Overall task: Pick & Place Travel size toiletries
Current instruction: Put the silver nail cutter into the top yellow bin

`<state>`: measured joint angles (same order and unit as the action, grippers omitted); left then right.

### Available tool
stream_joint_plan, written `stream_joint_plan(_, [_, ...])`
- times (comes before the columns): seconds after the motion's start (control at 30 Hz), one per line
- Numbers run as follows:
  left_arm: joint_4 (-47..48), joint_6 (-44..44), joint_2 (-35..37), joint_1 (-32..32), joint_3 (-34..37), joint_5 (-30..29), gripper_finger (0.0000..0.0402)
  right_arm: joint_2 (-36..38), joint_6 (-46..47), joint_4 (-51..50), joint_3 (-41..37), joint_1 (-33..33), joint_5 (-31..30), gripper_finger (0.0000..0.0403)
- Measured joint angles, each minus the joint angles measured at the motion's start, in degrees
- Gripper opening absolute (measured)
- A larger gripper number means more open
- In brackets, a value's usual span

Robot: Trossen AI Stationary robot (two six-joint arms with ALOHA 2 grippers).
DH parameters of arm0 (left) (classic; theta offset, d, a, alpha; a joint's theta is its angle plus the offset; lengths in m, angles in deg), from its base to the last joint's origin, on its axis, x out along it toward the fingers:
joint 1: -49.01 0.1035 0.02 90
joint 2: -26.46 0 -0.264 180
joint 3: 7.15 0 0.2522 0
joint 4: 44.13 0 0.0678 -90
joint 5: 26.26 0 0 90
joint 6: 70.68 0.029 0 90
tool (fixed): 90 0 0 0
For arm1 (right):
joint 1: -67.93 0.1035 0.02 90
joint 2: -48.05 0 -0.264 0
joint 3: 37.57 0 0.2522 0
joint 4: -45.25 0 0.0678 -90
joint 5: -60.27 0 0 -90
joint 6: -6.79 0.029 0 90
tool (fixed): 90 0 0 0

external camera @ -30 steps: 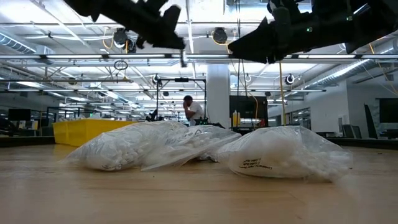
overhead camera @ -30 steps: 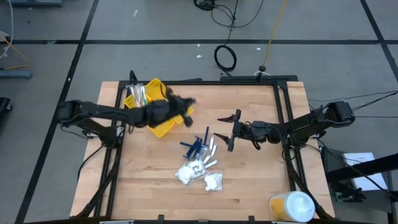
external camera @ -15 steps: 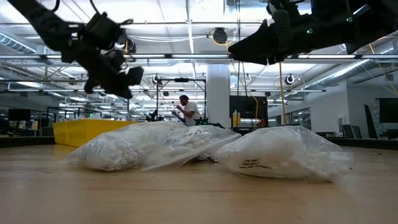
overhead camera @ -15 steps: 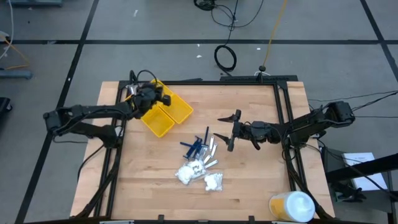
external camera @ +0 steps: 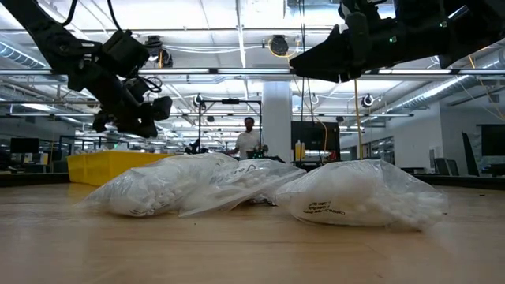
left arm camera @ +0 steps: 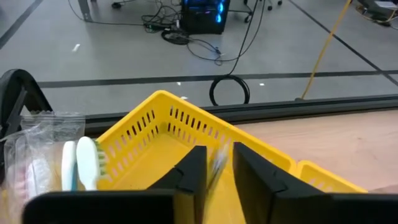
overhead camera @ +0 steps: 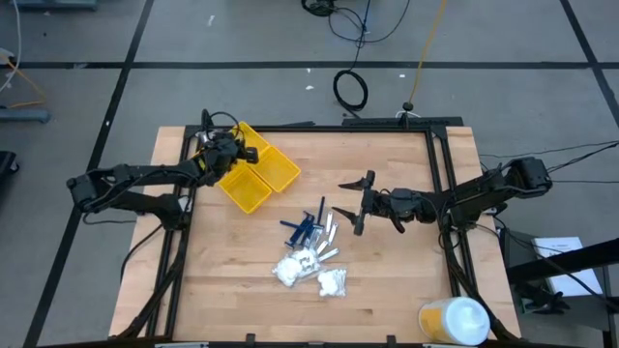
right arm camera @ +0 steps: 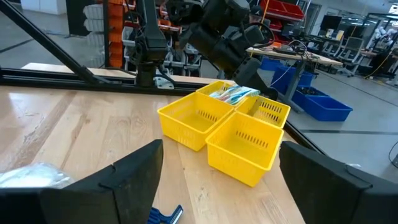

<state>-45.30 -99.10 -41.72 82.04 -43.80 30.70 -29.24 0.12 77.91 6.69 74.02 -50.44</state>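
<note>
The toiletries lie in a pile mid-table: dark blue sticks (overhead camera: 302, 226), silvery packets (overhead camera: 330, 233) and two clear bags of white lumps (overhead camera: 293, 269) (overhead camera: 333, 282), which also fill the low view (external camera: 166, 185) (external camera: 363, 193). My left gripper (overhead camera: 235, 152) (left arm camera: 214, 171) is over the far-left compartment of the yellow tray (overhead camera: 259, 184), opening to release a silvery-clear packet (left arm camera: 217, 163). My right gripper (overhead camera: 356, 204) (right arm camera: 221, 180) hovers wide open and empty, to the right of the pile. My left gripper is releasing the silvery-clear packet (left arm camera: 217, 160) between its two fingers (left arm camera: 189, 171). Only a narrow strip of the packet shows in the gap. The packet is dropping into the tray's yellow compartments; which part of it the fingers had cannot be told.
The tray's far-left compartment holds clear packets with toothbrushes (left arm camera: 74, 165). A large white-and-yellow round container (overhead camera: 455, 319) stands at the near right corner. Black frame rails run along the table's sides. A person stands far off in the room (external camera: 250, 140).
My left gripper has gone from over the tray's right part toward the table's far left corner, carrying the thin packet, and now hangs over the tray's far-left compartment. My right gripper and the pile have kept still.
</note>
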Motion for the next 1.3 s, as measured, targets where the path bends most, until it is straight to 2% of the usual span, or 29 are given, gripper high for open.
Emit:
stream_joint_plan(0.33, [-0.5,0.6,0.0,0.4,0.0,0.1,0.0178,0.0,0.0,0.0,0.0,0.0,0.0,0.0303])
stream_joint_plan(0.5, [-4.2,5.2,0.0,-0.1,0.0,6.5,0.0200,0.0,0.0,-0.1,0.0,0.0,0.4,0.0303])
stream_joint_plan(0.7, [-14.8,11.3,0.0,-2.8,0.0,20.6,0.0198,0.0,5.2,-6.0,0.0,0.4,9.3,0.0303])
stream_joint_plan(0.83, [-21.2,11.7,0.0,-5.7,0.0,28.7,0.0189,-0.4,9.3,-15.7,0.0,2.2,11.4,0.0299])
stream_joint_plan(1.03, [-22.8,11.8,0.0,-9.3,0.0,30.0,0.0187,-8.0,15.0,-16.9,1.4,6.4,13.9,0.0280])
stream_joint_plan(1.3, [-21.7,11.8,0.0,-11.3,0.0,30.0,0.0187,-20.5,13.4,-17.1,6.7,10.2,15.9,0.0257])
